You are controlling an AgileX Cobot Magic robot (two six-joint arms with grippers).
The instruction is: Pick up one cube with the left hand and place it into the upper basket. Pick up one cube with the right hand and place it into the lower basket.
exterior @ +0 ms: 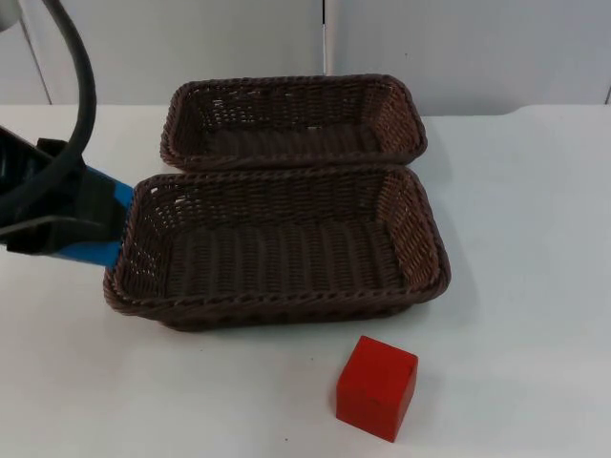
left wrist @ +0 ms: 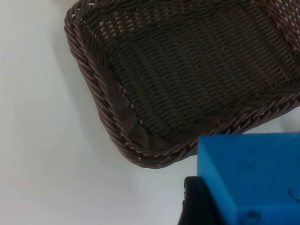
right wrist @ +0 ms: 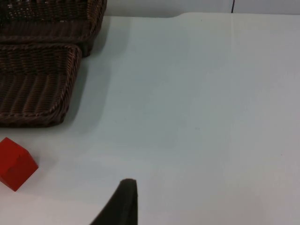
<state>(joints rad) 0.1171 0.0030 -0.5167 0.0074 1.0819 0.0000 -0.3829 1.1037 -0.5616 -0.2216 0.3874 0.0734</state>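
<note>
Right now the blue cube (exterior: pixel 103 221) is up off the counter (exterior: pixel 535 286), clamped in the left pincer (exterior: pixel 72 224), which hangs just beside the left end of the lower basket (exterior: pixel 286 303), outside its rim. In the left wrist view the blue cube (left wrist: pixel 251 180) sits against a black finger (left wrist: pixel 199 204), with that basket's corner (left wrist: pixel 136 150) close below it. The upper basket (exterior: pixel 296 157) lies behind the lower one, their long rims touching, both long axes running across the counter. So the cube's goal is away and to the right of the left pincer, I'd judge: it has to travel past the near basket, not drop into it.

The red cube (exterior: pixel 377 386) rests on the counter in front of the lower basket, apart from it, toward the right half. The right wrist view shows the red cube (right wrist: pixel 16 163) off to one side of the right arm's fingertip (right wrist: pixel 123 201); whether that pincer is open I cannot tell. The right arm looks to be waiting.
</note>
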